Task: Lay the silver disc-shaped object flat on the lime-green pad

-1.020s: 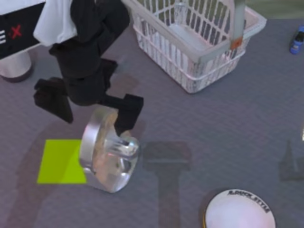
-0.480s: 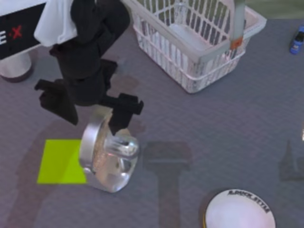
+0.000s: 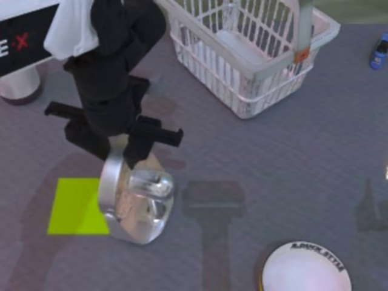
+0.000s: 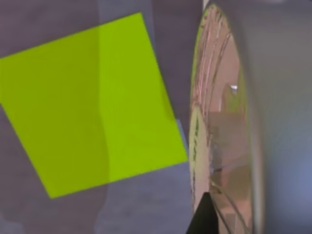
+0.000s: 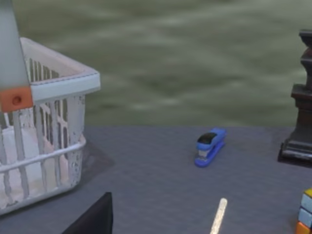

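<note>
The silver disc-shaped object point(image 3: 130, 200) stands on its edge on the grey table, its knob point(image 3: 151, 185) pointing right. Its rim touches the right edge of the lime-green pad point(image 3: 76, 206). My left gripper point(image 3: 118, 153) comes down from above and is shut on the disc's upper rim, one finger on each face. In the left wrist view the pad point(image 4: 92, 102) lies beside the disc's shiny face point(image 4: 219, 122), with one dark fingertip point(image 4: 202, 217) against that face. My right gripper point(image 5: 146, 230) is parked off to the right, open and holding nothing.
A white wire basket point(image 3: 254, 73) stands at the back middle. A white round lid with black lettering point(image 3: 306, 270) lies at the front right. A blue stapler point(image 5: 210, 146) sits at the far right, near a black stand point(image 5: 300, 122).
The left gripper's fingers have drawn together from a wide spread onto the disc's top. The disc has tipped slightly more upright.
</note>
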